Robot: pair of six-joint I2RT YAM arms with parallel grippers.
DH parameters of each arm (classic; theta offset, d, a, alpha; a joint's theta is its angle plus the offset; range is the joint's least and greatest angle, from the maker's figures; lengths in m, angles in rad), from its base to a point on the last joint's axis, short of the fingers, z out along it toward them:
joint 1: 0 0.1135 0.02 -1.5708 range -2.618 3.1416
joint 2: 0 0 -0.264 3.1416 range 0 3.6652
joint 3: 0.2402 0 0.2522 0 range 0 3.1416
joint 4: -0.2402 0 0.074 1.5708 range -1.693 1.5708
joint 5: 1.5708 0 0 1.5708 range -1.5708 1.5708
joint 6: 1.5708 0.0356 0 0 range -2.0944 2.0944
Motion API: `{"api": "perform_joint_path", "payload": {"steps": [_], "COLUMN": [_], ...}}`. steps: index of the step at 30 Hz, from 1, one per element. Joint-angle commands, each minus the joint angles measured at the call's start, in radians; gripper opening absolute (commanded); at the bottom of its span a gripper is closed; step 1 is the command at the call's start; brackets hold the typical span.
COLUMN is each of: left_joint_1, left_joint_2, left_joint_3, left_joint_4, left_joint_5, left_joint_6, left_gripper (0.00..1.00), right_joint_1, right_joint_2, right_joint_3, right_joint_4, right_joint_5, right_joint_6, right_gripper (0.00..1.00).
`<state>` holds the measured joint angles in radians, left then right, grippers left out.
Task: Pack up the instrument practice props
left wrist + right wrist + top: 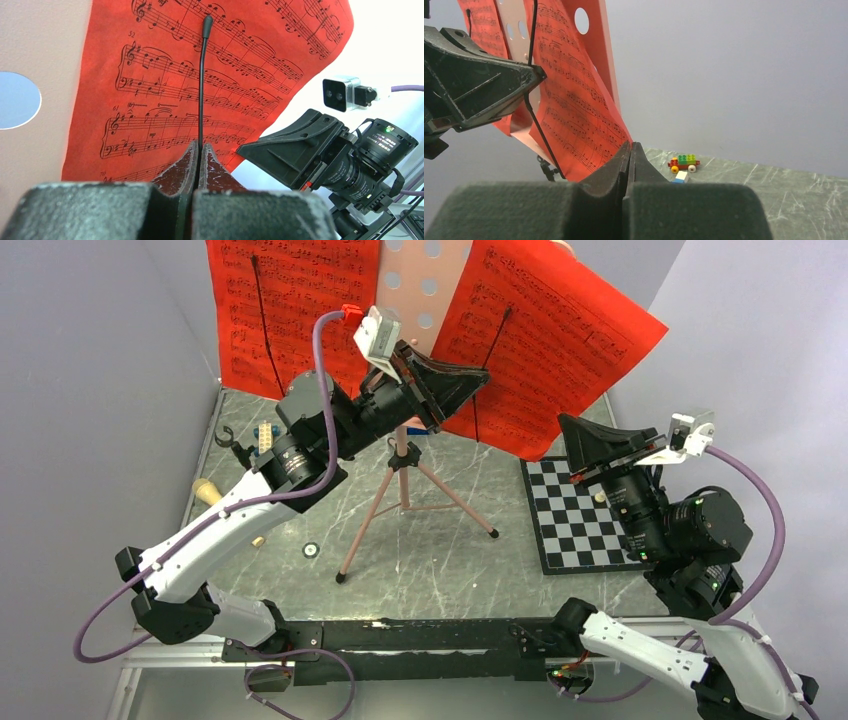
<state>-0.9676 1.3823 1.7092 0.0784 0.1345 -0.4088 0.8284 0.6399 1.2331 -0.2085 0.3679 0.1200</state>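
Seeing left hand [200, 150] clenched at wire page-holder [202, 75], right hand [630, 147] clenched at lower edge of red sheet-music pages [574, 115]; can't confirm pinch. Found those on pink music stand [415, 280], upright on counter [450, 560].

**You have the pink music stand [404, 472] upright, both red pages [290, 300] spread on it.**
Its tripod legs [366, 528] rest on the table [450, 560]; each page leans on the perforated desk [415, 285] behind a black wire arm [265, 330].

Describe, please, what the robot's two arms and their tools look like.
The left arm and right arm pair white shells with black joints. Purple cables loop alongside. The left tool and right tool are dark, tapering wedges.
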Motion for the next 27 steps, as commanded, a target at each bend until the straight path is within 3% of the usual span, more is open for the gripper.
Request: {"api": "perform_joint_path", "payload": {"steps": [1,14,27], "left_joint_1": [0.0,0.0,0.002], "left_joint_2": [-0.012,-0.041,-0.06], "left_joint_3": [-0.031,-0.054,-0.093], "left_joint_4": [-0.087,-0.062,-0.054], "left_joint_5": [0.021,-0.03,-0.084], "left_joint_6": [0.002,0.028,0.028], "left_gripper": [0.0,0.0,0.0], "right_joint_1": [0.003,0.003,0.003], "right_joint_2": [-0.016,-0.083,-0.196], "right_joint_3": [0.026,0.091,0.11], "right_joint_4": [0.024,-0.111,-0.191], "right_joint_5": [0.001,-0.01,0.112], "right_joint_6": [-0.022,-0.087,-0.142], "right_gripper": [0.0,0.0,0.0]}}
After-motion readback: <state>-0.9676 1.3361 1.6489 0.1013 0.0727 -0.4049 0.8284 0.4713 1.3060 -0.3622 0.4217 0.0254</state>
